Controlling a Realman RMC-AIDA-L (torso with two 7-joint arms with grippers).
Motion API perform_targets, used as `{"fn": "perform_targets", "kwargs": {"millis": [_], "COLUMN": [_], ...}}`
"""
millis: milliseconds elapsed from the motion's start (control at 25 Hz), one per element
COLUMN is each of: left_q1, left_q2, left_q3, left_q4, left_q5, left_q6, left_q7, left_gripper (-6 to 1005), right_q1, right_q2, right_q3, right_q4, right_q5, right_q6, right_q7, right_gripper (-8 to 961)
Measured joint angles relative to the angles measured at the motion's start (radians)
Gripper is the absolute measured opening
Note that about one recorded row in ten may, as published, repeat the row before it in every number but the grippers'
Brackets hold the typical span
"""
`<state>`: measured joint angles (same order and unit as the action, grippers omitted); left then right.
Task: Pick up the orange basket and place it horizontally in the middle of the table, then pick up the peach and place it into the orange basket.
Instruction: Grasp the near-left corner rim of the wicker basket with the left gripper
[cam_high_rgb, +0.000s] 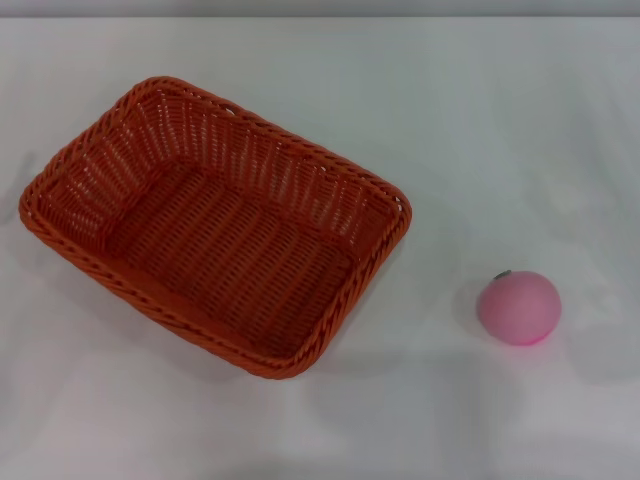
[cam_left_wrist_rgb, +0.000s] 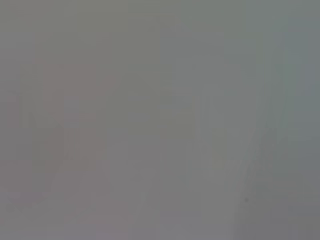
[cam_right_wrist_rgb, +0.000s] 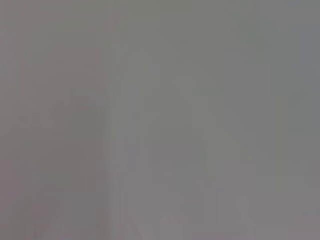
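Observation:
The orange basket lies on the white table, left of centre in the head view, turned at a slant with its long side running from far left to near right. It holds nothing. The peach rests on the table to the basket's right, pink with a small dark stem spot on top, well apart from the basket. Neither gripper nor arm appears in the head view. Both wrist views give only a flat grey field with no object or finger in it.
Only the white table surface surrounds the basket and the peach. The table's far edge runs along the top of the head view.

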<state>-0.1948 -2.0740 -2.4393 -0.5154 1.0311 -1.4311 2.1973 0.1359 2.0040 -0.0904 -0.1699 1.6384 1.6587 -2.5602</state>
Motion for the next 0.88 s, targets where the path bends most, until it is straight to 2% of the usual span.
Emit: {"fn": "perform_targets", "kwargs": {"millis": [520,680,800,880], "left_q1": [-0.004,0.002,0.008,0.004], "left_q2": [0.005,0.006,0.007,0.015], "left_q3": [0.006,0.003,0.001,0.000], "left_q4": [-0.018,-0.150,-0.293,-0.379], "left_q5": [0.018,0.119,0.243,0.340], "left_q6": [0.004,0.060,0.120,0.138], "left_q7": [-0.042,-0.188,-0.377,-0.511], "left_gripper": [877,876,876,876], "right_q1": [0.002,0.007,0.014,0.019], "right_q2": [0.001,0.001,0.001,0.001], "right_q3": [0.000,0.000,0.000,0.000], "right_q4": [0.006,0.009,0.006,0.004], "right_q5": [-0.001,0.000,0.000,0.000], "right_q6": [-0.002,-0.003,-0.003,-0.005], "right_q7": [0.000,0.000,0.000,0.000], "right_gripper": [837,837,837,837]}}
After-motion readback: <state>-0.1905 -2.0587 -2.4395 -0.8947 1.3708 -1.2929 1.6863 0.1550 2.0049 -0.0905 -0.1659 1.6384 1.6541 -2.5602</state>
